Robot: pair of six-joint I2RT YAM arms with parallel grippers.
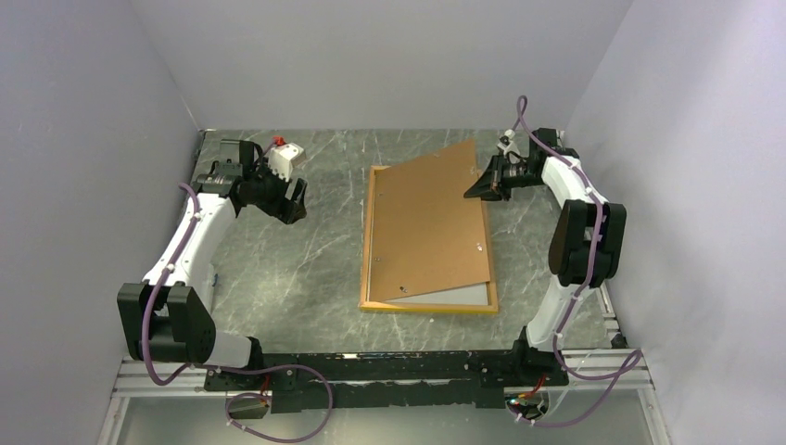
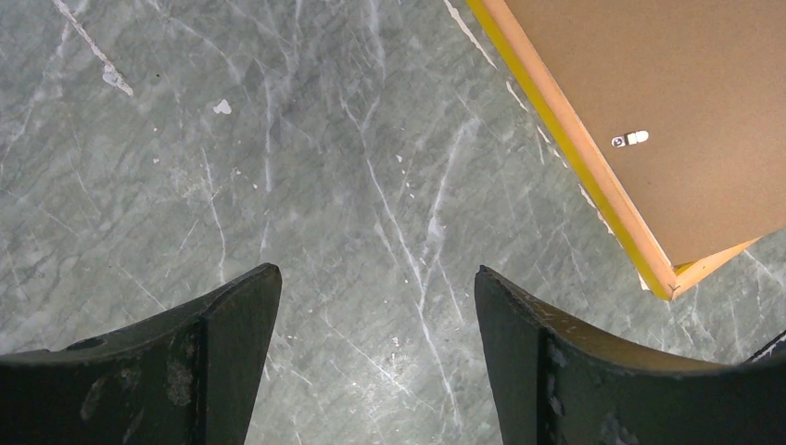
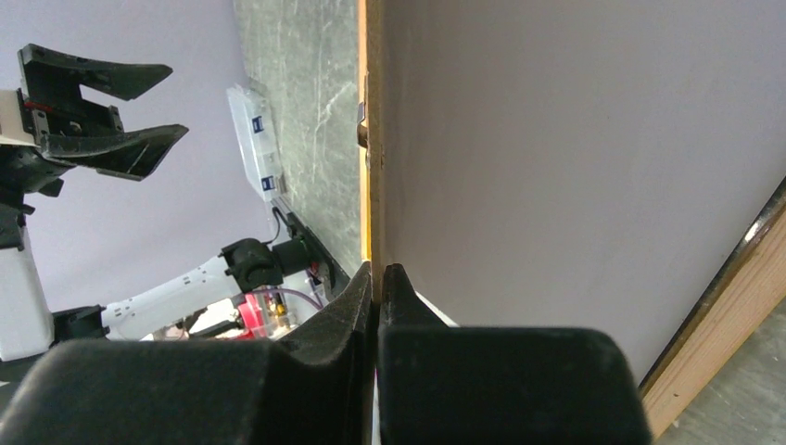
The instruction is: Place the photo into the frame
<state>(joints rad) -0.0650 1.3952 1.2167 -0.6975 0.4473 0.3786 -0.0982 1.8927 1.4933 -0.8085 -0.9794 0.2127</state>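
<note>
The backing board (image 1: 426, 222) covers most of the frame (image 1: 369, 236) (whether the photo lies beneath cannot be told).

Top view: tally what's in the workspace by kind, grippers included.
Frame: 1
Backing board: 1
Pale sheet under the board, photo or pane unclear: 1
Grippers: 2 (left gripper, right gripper)
Total: 5

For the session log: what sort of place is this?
Probably a lab robot cell: plain pale walls box in a marble-patterned table, with a left arm and right arm bolted to a rail at its near edge.
</note>
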